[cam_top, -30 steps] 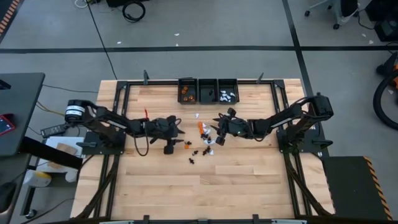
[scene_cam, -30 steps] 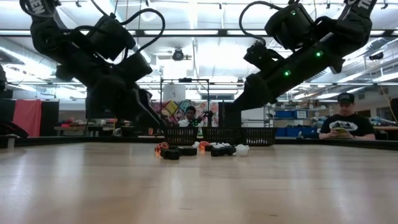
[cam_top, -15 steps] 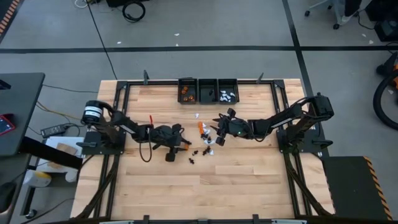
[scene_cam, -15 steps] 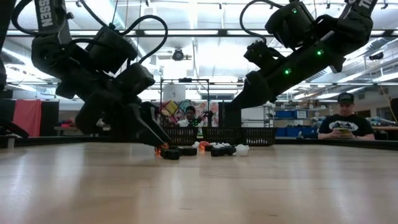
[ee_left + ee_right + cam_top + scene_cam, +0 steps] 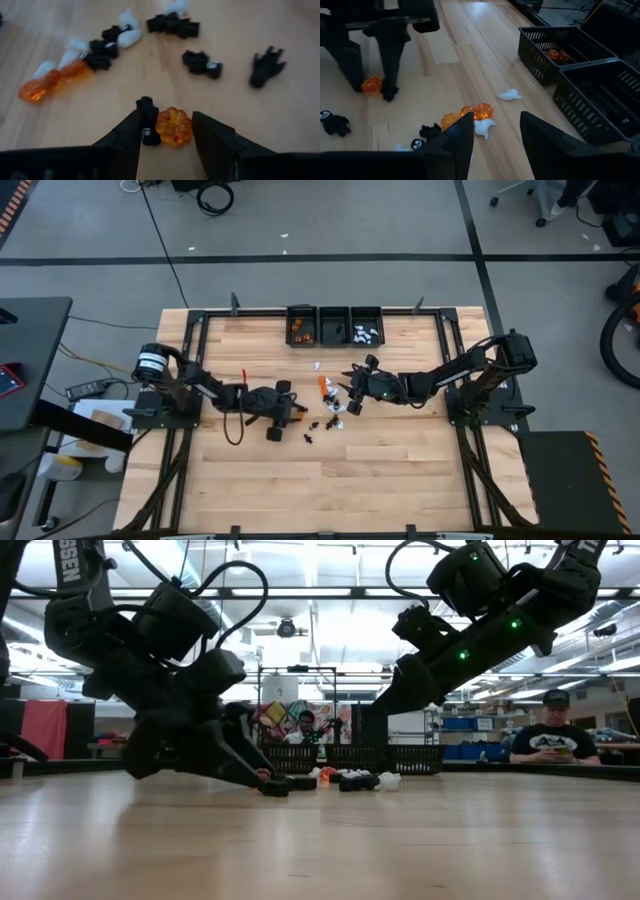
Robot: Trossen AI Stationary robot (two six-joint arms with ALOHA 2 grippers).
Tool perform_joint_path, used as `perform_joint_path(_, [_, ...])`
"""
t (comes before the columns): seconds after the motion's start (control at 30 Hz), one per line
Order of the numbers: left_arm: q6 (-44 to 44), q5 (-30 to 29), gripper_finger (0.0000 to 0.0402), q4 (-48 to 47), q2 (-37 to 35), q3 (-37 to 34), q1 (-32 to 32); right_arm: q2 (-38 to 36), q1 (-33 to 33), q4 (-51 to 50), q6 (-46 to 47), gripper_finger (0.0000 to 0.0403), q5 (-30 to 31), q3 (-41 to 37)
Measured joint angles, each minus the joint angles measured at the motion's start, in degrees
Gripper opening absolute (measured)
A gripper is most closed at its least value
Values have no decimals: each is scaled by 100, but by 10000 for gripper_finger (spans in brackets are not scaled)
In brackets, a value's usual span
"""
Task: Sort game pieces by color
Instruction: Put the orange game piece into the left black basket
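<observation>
The game pieces lie loose on the wood near the table's middle: orange, black and white ones, also seen in the low view. My left gripper is open and down at the table. Its fingers stand on either side of an orange pumpkin piece and a small black piece. The right wrist view shows the same pair between those fingers. My right gripper is open and hangs above the pile, over orange pieces and a white one. My left gripper comes slanting down from the table's left, its fingertips at the wood. The black piece lies right beside the inner side of one finger. I cannot tell whether it touches. The orange piece lies right up against the other finger.
Three small black bins stand in a row at the far edge; the left one holds orange pieces, the right one white ones. A black frame rims the table. Bare wood lies toward the near edge. People sit beyond the table.
My left gripper has dropped down to the table and moved a little toward the near edge, and its open fingers now straddle the orange piece and the black piece beside it. The pieces have stayed where they were.
</observation>
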Motion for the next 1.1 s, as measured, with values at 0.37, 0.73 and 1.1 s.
perform_joint_path(0.37, [84,254,157,-8,-2,0,-275,1,2,-2,-26,165,0,0])
perform_joint_path(0.73, [38,203,157,21,0,0,-282,2,3,22,-33,165,-2,0])
perform_joint_path(1.1, [-42,333,130,-43,2,9,-264,2,9,32,-42,165,-12,0])
